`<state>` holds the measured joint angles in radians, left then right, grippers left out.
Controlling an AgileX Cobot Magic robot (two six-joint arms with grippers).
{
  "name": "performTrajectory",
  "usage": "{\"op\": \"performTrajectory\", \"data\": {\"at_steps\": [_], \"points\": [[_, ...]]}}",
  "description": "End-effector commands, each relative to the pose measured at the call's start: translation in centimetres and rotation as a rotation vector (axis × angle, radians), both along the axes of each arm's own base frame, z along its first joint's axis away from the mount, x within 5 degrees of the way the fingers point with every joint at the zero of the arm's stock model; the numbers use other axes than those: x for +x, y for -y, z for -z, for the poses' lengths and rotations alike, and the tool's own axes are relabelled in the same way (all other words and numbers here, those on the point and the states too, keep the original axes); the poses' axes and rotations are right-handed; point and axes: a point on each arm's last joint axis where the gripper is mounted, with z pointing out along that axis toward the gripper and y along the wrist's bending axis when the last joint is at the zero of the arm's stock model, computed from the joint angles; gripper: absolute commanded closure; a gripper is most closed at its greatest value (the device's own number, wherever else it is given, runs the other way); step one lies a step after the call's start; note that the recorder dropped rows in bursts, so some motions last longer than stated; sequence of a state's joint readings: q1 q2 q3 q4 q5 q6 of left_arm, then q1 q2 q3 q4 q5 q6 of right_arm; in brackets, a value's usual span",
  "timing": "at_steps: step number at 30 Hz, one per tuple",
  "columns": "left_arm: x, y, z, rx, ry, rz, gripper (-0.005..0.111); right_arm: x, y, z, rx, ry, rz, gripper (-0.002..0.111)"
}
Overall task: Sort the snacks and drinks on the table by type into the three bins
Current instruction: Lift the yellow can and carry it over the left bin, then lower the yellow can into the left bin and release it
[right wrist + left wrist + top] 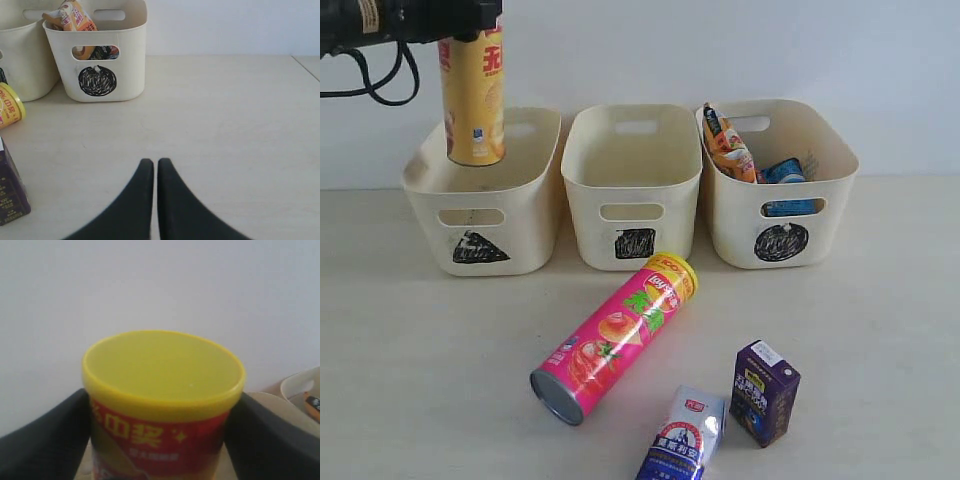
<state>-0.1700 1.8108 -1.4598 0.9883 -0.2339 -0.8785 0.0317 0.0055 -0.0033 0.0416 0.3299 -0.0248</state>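
Observation:
My left gripper (159,440) is shut on the yellow chip tube (472,95), holding it upright over the triangle bin (485,215); its base hangs at about rim height. Its yellow lid (162,365) fills the left wrist view. The pink chip tube (615,335) lies on its side on the table (410,340). A purple carton (764,392) stands to its right, and a white-and-blue carton (685,437) lies at the front edge. The square bin (633,190) looks empty. Foil packets (730,145) sit in the circle bin (780,185). My right gripper (155,162) is shut and empty above bare table.
A white wall rises behind the bins. The table's right edge (306,67) shows in the right wrist view. A black cable (380,85) hangs from the left arm at the top left.

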Motion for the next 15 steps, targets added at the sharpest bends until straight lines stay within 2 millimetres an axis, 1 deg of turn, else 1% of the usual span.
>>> {"op": "performTrajectory", "data": {"at_steps": [1,7,9,11,15], "points": [[2.1,-0.4,1.6,-0.045,-0.030,-0.029,0.103,0.0,0.0,0.0,-0.001,0.010,0.001,0.108],[4.1,-0.2,4.6,-0.034,-0.090,-0.049,0.103,0.0,0.0,0.0,-0.001,0.010,0.001,0.108],[4.5,-0.3,5.5,-0.026,-0.112,-0.062,0.100,0.0,0.0,0.0,-0.001,0.010,0.001,0.108],[4.8,-0.4,6.2,-0.008,-0.134,-0.078,0.091,0.0,0.0,0.0,-0.001,0.010,0.001,0.108],[5.1,-0.6,7.6,0.013,-0.177,-0.108,0.061,0.0,0.0,0.0,-0.001,0.010,0.001,0.108]]}}
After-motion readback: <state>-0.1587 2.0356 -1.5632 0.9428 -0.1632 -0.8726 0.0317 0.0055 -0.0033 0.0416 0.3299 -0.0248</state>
